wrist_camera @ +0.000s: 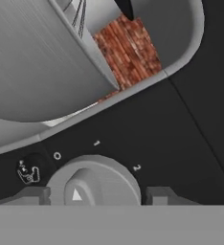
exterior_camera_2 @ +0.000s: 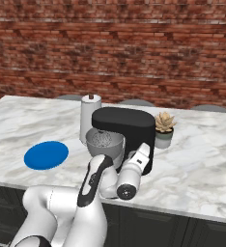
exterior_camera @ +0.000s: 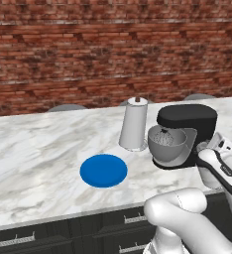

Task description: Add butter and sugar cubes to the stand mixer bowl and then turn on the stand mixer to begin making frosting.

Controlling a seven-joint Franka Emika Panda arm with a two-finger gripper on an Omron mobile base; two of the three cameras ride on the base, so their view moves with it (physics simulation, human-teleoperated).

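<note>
A: Where's the gripper (wrist_camera: 95, 196) right now?

B: At the side of the stand mixer (exterior_camera_2: 127, 130), right at the silver knob (wrist_camera: 92, 184). In the hand view one dark finger tip (wrist_camera: 30, 195) sits on each side of the knob, knob between them.

A: Jaws closed on it?

B: Can't tell. Tips straddle the knob, very close to it or touching; contact isn't clear. Not wide open, not shut.

A: Knob setting?

B: Marks 0, 1, 2 printed on the black body around it. White triangle on the knob face sits low, near the frame's bottom edge. Can't read which mark it indexes.

A: Mixer position?

B: On the marble bench (exterior_camera: 38, 149), toward its right half in the left base view, set back a little from the front edge. Black head is over the stand mixer bowl (exterior_camera: 167, 144), whisk (exterior_camera: 163, 137) inside the bowl.

A: Butter? Sugar?

B: Can't make out bowl contents beyond the whisk.

A: Other items?

B: White paper-towel roll (exterior_camera: 134, 124) upright, just beside the bowl on its left and slightly behind. Blue plate (exterior_camera: 103, 170) nearer the front edge, left of the mixer, apart from it. Small potted succulent (exterior_camera_2: 164, 128) just behind the mixer on its right, seen in the right base view. Brick wall (exterior_camera: 88, 49) behind the bench.
</note>
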